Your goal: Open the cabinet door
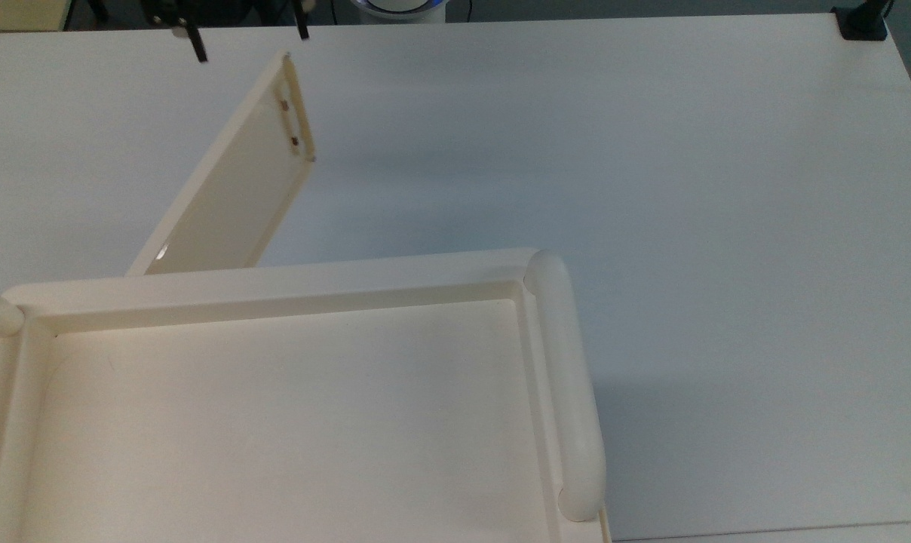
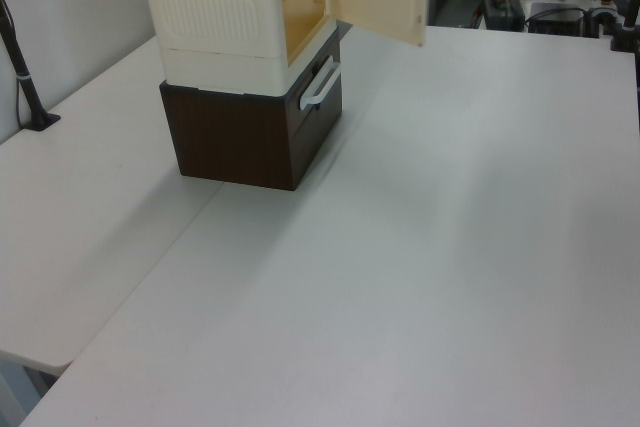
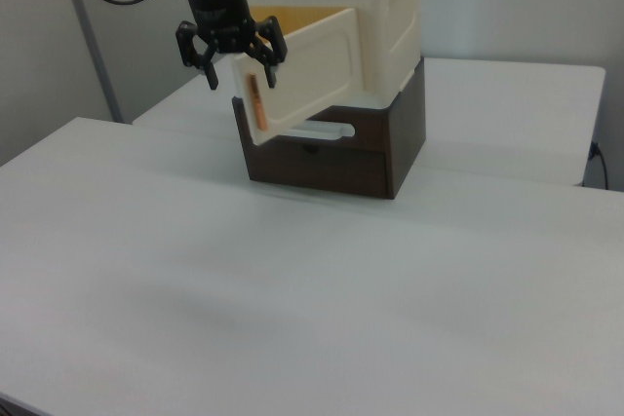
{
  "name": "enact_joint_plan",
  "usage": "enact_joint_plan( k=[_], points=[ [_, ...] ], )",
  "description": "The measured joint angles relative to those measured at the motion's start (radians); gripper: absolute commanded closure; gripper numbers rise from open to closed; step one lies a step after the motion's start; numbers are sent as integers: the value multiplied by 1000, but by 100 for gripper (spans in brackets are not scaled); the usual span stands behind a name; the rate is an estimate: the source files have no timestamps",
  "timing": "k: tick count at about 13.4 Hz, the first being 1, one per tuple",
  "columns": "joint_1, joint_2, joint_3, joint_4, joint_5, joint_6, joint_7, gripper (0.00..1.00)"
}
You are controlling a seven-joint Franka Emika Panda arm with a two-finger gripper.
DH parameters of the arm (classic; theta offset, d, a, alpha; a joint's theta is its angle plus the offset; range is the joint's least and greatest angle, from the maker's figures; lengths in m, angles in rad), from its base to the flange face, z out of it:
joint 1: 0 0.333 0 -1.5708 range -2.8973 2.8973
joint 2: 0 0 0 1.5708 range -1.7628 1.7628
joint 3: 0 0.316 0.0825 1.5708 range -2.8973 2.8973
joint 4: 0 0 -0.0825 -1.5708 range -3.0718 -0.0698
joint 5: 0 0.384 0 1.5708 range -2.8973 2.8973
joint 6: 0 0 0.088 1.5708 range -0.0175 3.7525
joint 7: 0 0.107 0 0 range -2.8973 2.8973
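Right view first, operator: nearest you lies the bare white table [image 3: 292,289], and on it the dark brown wooden base box [image 3: 331,148] carrying the cream-white plastic cabinet [image 3: 385,7]. You can judge the task nearly or fully done, since the thin cream-white cabinet door [image 3: 297,80] stands swung well out from the cabinet's front, its amber interior exposed. Beyond the door's free edge with the copper-coloured fittings hangs the black two-finger gripper [image 3: 231,56], jaws spread wide and holding nothing, still close by the panel. Only withdrawing seems left.
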Motion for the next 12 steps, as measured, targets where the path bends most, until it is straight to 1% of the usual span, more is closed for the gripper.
enact_joint_plan(
  k=[2, 4, 9, 12],
  points=[
    [-22, -25, -24, -1, -8, -102, -13, 0],
    [-32, -41, -28, -5, -34, -170, 51, 0],
    [-15, -45, -6, -27, -69, -188, 404, 0],
    [-8, -43, 23, -52, -79, -188, 522, 0]
  ],
)
